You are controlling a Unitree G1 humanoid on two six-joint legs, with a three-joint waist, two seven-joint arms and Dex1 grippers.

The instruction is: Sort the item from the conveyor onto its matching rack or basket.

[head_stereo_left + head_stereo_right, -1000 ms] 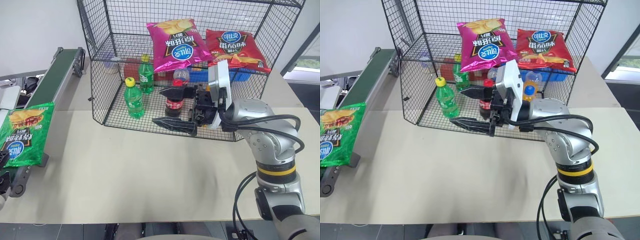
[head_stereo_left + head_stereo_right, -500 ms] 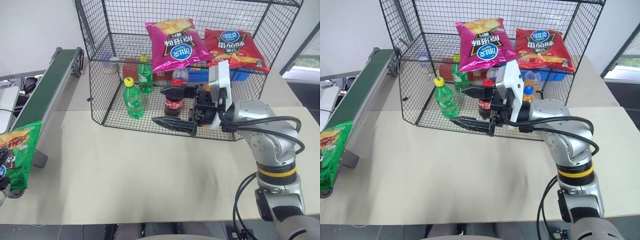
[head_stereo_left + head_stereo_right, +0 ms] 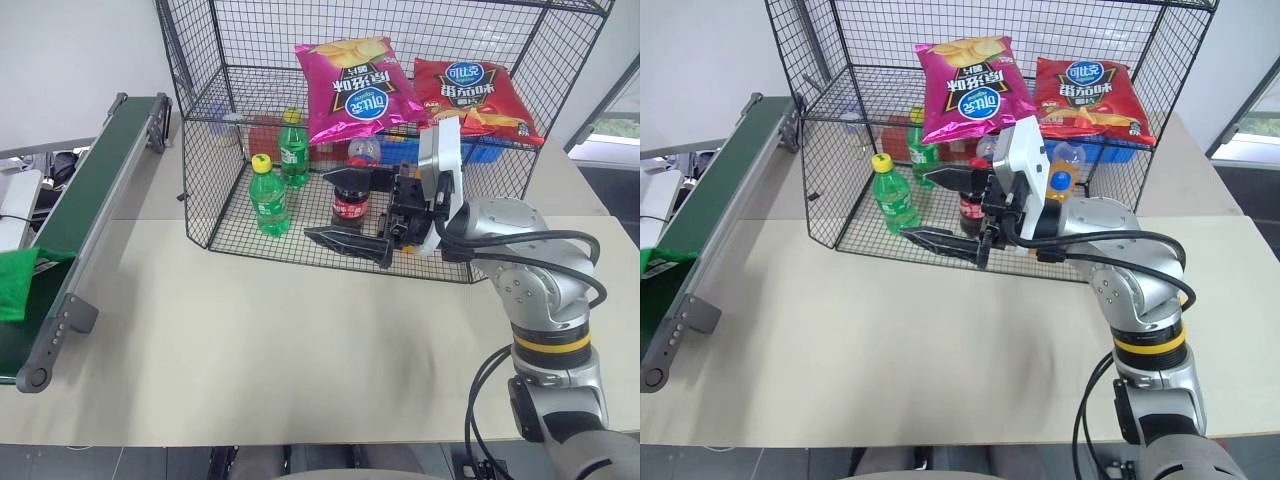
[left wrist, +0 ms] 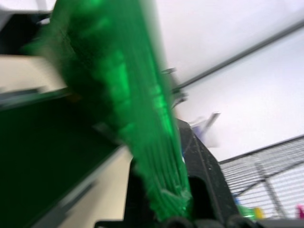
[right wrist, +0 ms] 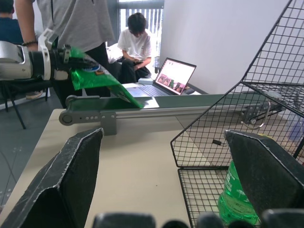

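1. The shiny green crisp bag is thin crinkled foil. It hangs pinched in my left hand, lifted just above the roller end of the conveyor.
2. Seen from my left wrist, my two black fingers are pressed together on the bag's lower edge, and the foil rises between them as a creased green sheet.
3. The long narrow dark green conveyor belt, in its grey metal frame, runs along the left side of the pale beige desk.
4. The large black wire-mesh cage rack stands at the back of the desk. Its grid is fine and square.
5. On its upper wire shelf lie a glossy magenta crisp bag and a red crisp bag, side by side.
6. On the lower wire floor stand two green plastic bottles with yellow caps and a dark cola bottle with a red label.
7. My right hand hovers at the front of the rack. Its flat, black, wedge-shaped fingers are spread wide and hold nothing.
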